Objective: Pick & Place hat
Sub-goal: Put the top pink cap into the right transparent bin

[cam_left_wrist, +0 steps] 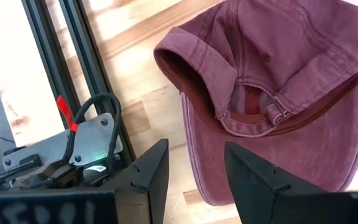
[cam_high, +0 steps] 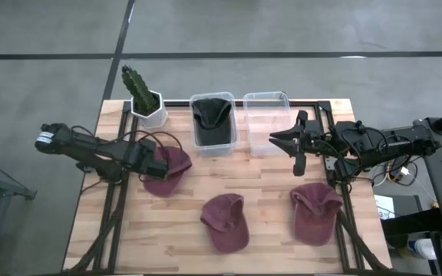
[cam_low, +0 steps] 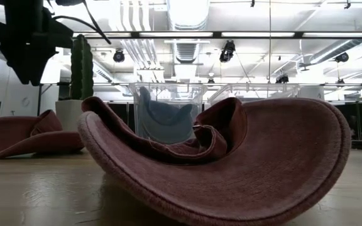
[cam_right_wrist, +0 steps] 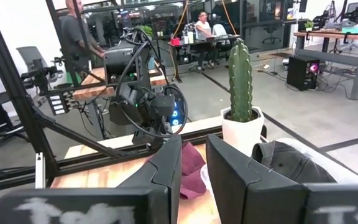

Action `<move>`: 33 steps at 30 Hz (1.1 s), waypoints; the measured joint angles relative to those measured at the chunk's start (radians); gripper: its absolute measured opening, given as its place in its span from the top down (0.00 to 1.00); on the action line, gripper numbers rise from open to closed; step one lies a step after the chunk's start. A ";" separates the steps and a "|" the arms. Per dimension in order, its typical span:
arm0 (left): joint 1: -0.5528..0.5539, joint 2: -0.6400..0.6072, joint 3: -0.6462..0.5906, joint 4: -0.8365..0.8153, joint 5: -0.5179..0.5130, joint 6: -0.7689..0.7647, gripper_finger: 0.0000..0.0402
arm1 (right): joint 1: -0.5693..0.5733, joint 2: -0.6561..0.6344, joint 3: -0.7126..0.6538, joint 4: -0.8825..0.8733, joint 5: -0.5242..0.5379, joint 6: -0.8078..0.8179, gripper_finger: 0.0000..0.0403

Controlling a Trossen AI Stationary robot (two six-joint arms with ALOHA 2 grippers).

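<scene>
Light is even and bright from overhead. In the low view, long ceiling tube lamps [cam_low: 187,32] glare white, and the nearest maroon cloth cap [cam_low: 231,169] fills the frame, its brim soft with blur. From above, the pale wooden plank desk [cam_high: 267,207] shows only faint shadows. The wrist views are sharp farther off, while each pincer's dark fingers [cam_left_wrist: 148,174] blur near the lens.

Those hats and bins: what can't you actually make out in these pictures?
- Low view: the middle maroon hat fills the picture, hiding most of the table and the empty bin.
- High view: the left claw covers part of the left maroon hat.
- Right wrist view: the right claw's fingers hide part of the dark hat.
</scene>
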State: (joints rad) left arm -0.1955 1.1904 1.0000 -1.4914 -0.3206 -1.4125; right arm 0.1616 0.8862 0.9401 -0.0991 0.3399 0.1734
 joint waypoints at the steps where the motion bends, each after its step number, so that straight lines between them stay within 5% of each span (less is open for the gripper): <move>1: 0.000 0.000 0.000 0.000 -0.002 0.001 0.63 | 0.000 0.000 0.000 0.000 0.000 0.004 0.83; 33: 0.000 0.001 -0.003 0.125 -0.048 0.150 0.63 | 0.000 0.000 0.000 -0.001 0.002 -0.020 0.83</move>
State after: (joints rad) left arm -0.1951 1.1915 0.9971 -1.3666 -0.3684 -1.2629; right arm 0.1612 0.8860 0.9401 -0.0998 0.3414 0.1534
